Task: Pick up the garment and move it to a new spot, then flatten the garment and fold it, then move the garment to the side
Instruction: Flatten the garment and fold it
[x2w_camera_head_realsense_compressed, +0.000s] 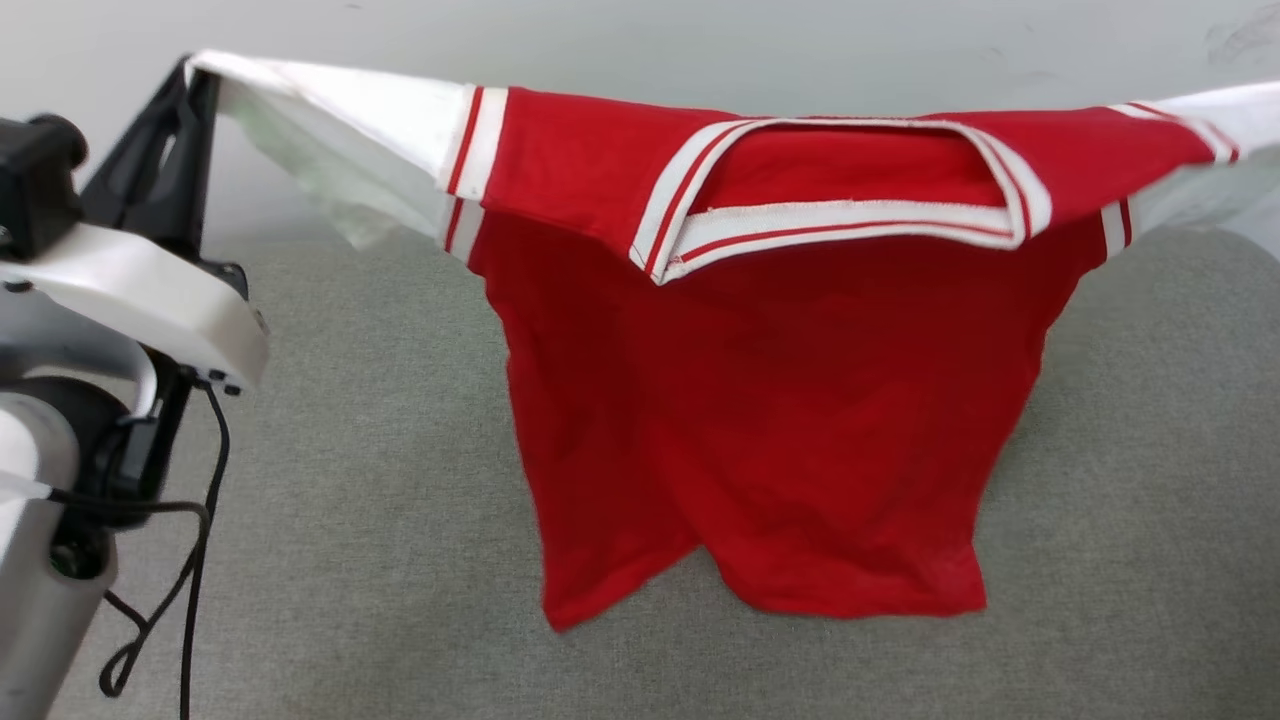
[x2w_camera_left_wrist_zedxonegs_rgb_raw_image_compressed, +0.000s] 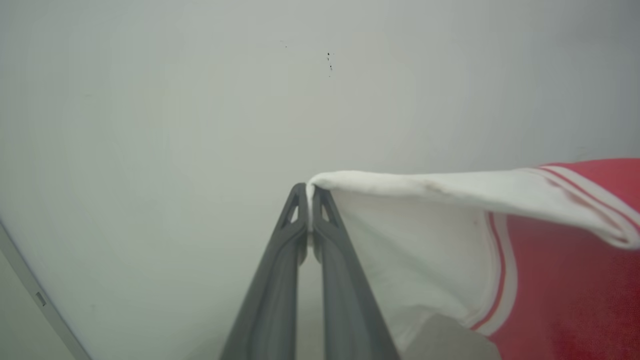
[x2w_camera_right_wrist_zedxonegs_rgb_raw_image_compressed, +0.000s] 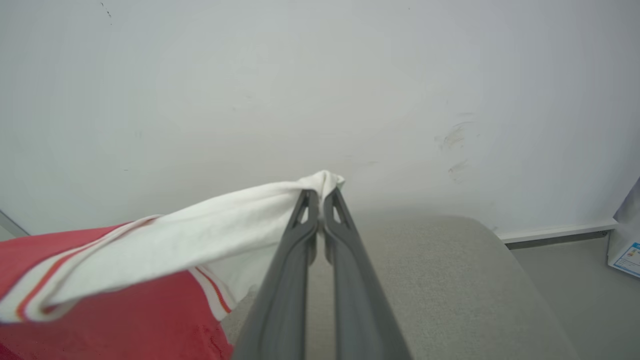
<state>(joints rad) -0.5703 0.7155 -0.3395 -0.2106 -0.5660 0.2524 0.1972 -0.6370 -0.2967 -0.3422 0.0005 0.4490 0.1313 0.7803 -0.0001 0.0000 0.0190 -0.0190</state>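
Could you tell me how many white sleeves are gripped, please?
2. The left sleeve is pinched by the left gripper; the right sleeve by the right gripper. None seems hidden.

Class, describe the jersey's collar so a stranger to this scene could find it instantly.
Over the grey upholstered surface hangs a red jersey, stretched by its white sleeves. At its top middle lies the collar: a white band with red stripes forming a loop, unlike the straight sleeve trims.
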